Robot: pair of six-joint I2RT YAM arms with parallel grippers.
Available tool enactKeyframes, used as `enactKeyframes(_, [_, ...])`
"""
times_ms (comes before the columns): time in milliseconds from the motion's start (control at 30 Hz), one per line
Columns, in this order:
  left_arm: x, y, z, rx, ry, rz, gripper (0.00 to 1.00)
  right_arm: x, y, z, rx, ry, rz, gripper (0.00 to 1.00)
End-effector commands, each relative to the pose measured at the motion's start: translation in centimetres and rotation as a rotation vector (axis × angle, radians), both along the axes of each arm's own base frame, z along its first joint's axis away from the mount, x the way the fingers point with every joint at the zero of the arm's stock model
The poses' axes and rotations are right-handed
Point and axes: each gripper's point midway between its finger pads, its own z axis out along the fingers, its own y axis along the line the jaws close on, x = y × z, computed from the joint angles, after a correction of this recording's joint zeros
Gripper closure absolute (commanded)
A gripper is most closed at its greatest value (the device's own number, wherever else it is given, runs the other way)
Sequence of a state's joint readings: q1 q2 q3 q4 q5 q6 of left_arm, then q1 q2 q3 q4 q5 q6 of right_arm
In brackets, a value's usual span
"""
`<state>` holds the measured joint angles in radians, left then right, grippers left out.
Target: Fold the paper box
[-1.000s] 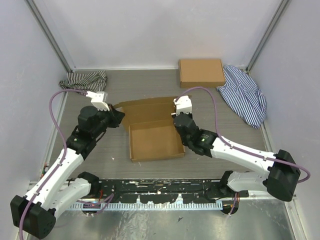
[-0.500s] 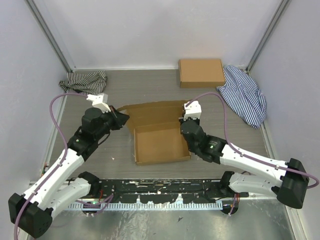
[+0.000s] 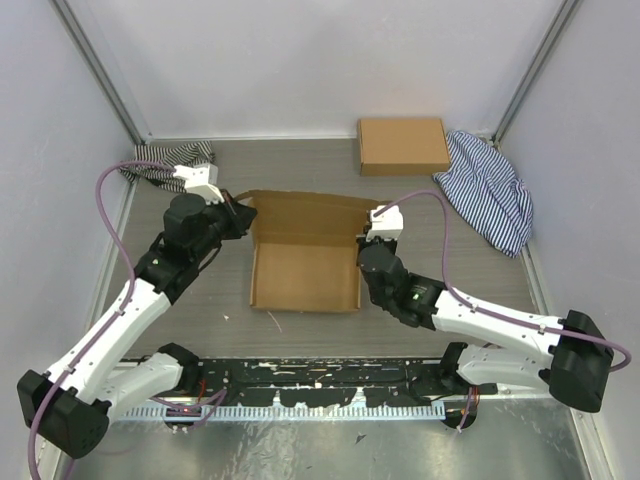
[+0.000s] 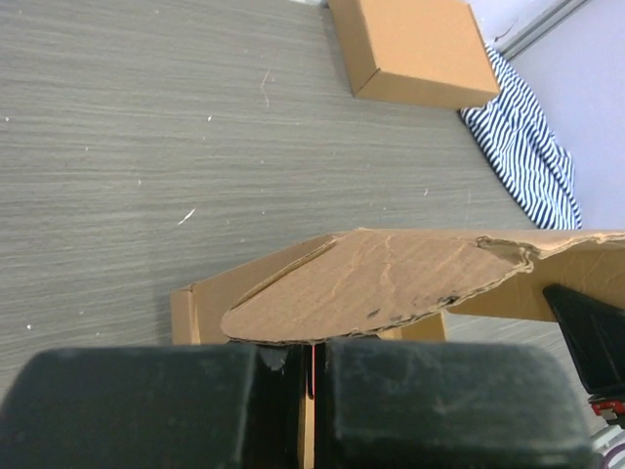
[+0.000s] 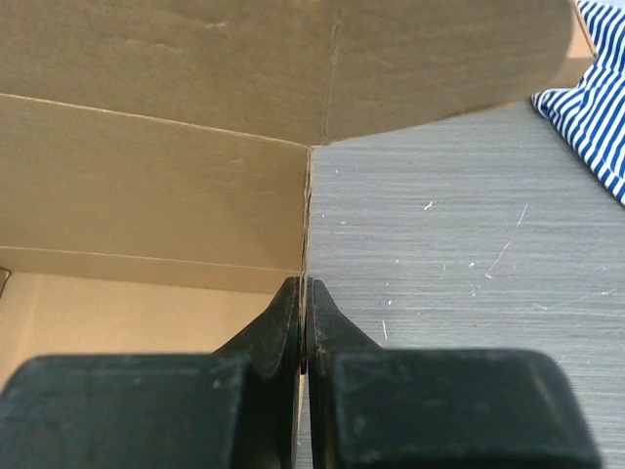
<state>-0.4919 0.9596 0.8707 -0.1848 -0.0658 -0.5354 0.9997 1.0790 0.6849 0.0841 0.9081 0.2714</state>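
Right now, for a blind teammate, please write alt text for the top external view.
The left gripper and right gripper are each shut on opposite sides of the open, half-folded paper box mid-table. A closed cardboard box and two striped cloths lie along the far edge.

I log 2 arms, left arm point(image 3: 110, 335) and right arm point(image 3: 490, 320): white links, black joints. 1 purple cable point(image 3: 100, 205) loops along each. 1 white camera housing point(image 3: 200, 182) per wrist. Left gripper point(image 4: 309, 357) and right gripper point(image 5: 304, 293): matte black, blocky.
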Motion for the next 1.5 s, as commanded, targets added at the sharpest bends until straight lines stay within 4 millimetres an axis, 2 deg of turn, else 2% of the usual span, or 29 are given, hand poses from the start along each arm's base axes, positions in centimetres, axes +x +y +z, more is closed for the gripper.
enactKeyframes(0, [-0.5,-0.7,-0.3,-0.026,-0.017,-0.033,0.97,0.0,0.1,-0.2,0.108,-0.03,-0.037,0.97])
enactKeyframes(133, [-1.5,0.5,-2.9,-0.001,-0.002,-0.006,0.94,-0.4,-0.3,-1.7,0.146,-0.018,-0.044,0.96])
enactKeyframes(267, [-2.6,0.8,-4.0,-0.011,0.01,-0.014,0.92,-0.6,0.0,-2.8,0.159,0.008,-0.04,0.96])
enactKeyframes(500, [-4.4,1.4,-4.9,-0.059,0.038,-0.007,0.87,-1.6,0.5,-2.9,0.155,0.015,-0.044,0.96])
enactKeyframes(633, [-4.8,0.6,-4.5,-0.122,0.067,-0.028,0.85,-2.3,1.1,-2.9,0.138,0.012,-0.051,0.96])
enactKeyframes(800, [-5.1,0.1,-5.3,-0.163,0.132,-0.022,0.86,-3.3,1.6,-3.0,0.136,0.008,-0.077,0.96])
enactKeyframes(1033, [-6.5,1.0,-6.6,-0.156,0.184,0.01,0.85,-4.7,1.0,-3.9,0.132,0.006,-0.141,0.92])
enactKeyframes(1200, [-6.6,1.7,-5.8,-0.194,0.159,0.053,0.84,-4.9,0.9,-3.7,0.157,0.008,-0.152,0.9])
enactKeyframes(1467, [-4.0,2.0,-2.3,-0.101,0.091,0.089,0.87,-4.0,1.4,-0.7,0.138,-0.041,-0.185,0.91])
